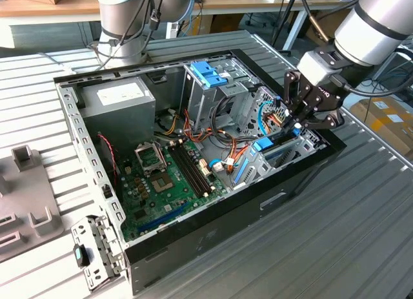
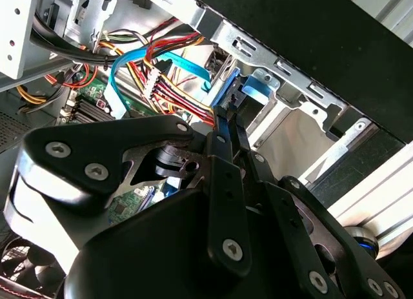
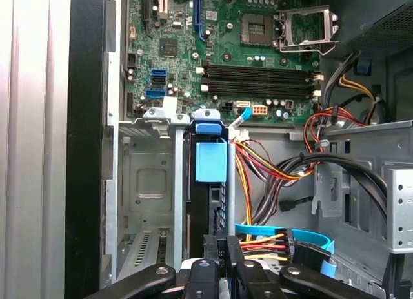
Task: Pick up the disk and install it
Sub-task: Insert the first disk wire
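The gripper (image 1: 298, 123), at the exterior view's right, has its fingers pinching the disk (image 3: 210, 162), standing on edge in its bay; snagging nearby cables (image 3: 271, 176) could jam it.

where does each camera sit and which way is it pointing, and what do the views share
Exterior view: off the arm, above and beside the open computer case, looking down into it; the arm and end effector reach in from the exterior view's right.
Second wrist view: on the arm, looking past the end effector at cables and the blue-railed disk.
First wrist view: on the arm, facing the motherboard; the disk stands upright in its bay.
Shared: disk, end effector.
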You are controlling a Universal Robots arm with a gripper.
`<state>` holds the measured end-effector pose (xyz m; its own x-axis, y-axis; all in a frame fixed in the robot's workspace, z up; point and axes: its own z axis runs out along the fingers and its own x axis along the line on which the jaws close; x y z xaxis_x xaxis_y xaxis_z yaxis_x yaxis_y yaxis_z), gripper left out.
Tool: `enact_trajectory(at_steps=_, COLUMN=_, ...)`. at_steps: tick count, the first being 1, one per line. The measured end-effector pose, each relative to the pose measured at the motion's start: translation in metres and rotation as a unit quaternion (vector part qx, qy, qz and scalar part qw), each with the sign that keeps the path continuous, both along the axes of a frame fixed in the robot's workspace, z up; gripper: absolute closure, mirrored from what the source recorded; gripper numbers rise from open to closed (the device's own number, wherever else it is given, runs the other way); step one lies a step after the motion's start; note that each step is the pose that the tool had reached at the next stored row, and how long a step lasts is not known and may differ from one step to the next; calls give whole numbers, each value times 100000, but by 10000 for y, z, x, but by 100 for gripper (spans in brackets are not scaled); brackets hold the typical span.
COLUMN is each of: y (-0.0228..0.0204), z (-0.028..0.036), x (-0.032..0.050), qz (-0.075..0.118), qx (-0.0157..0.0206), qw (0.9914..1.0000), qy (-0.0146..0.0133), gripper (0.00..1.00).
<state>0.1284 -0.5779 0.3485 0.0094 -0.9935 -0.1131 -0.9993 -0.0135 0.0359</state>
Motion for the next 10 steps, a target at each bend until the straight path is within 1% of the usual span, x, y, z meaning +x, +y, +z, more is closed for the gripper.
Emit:
enact_trajectory(at_steps=5, y=8, z=-32, x=0, qz=2, qx=-2, qw=100000, qy=1, gripper=83)
enact_trajectory(at_steps=10, y=15, z=-50, x=1, qz=0, qx=-18, qw=100000, qy=4, gripper=83)
